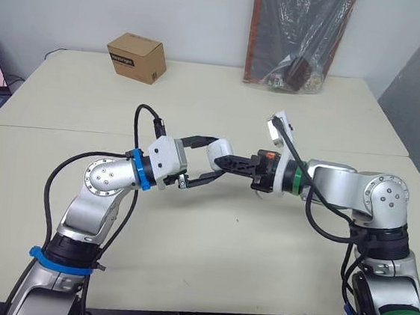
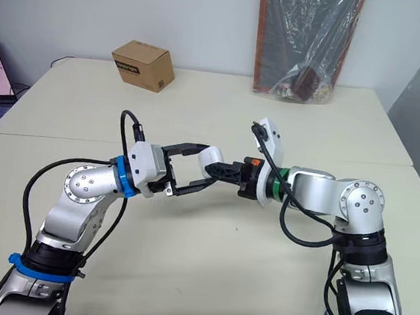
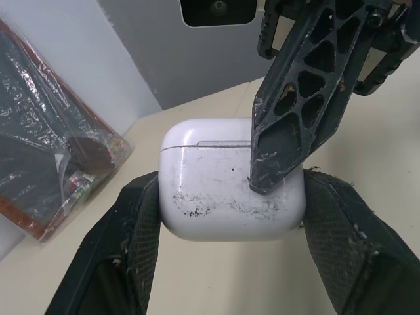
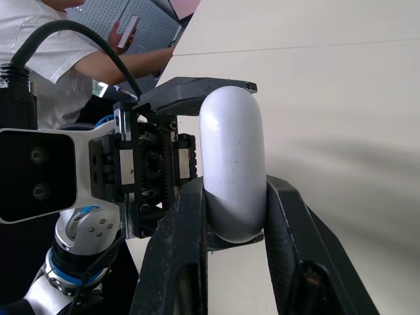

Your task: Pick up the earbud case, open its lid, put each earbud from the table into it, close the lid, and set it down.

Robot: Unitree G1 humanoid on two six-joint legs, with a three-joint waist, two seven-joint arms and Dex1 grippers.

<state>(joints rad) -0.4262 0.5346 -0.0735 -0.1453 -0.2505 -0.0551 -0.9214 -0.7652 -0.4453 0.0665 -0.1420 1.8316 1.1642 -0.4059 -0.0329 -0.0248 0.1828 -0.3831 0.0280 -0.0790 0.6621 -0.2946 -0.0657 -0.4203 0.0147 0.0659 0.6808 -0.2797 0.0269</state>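
On the head camera I see both arms meeting over the cream table (image 1: 184,260). The white earbud case (image 1: 218,152) is held between them, off the surface. The left gripper (image 1: 211,164) is clamped on it, and the right gripper (image 1: 228,162) reaches in from the opposite side. A cardboard box (image 1: 136,57) and a plastic-wrapped package (image 1: 297,39) sit at the far edge by the wall.

On the left wrist camera the case is squeezed between both left fingers (image 3: 141,223) with its lid seam closed. One right finger's tip presses on its front face at the seam.

On the right wrist camera the case's rounded edge is wedged between the two right fingers (image 4: 177,249). Both touch it, so I read that gripper as clamped on it too. A person (image 4: 52,52) in a white shirt sits behind.
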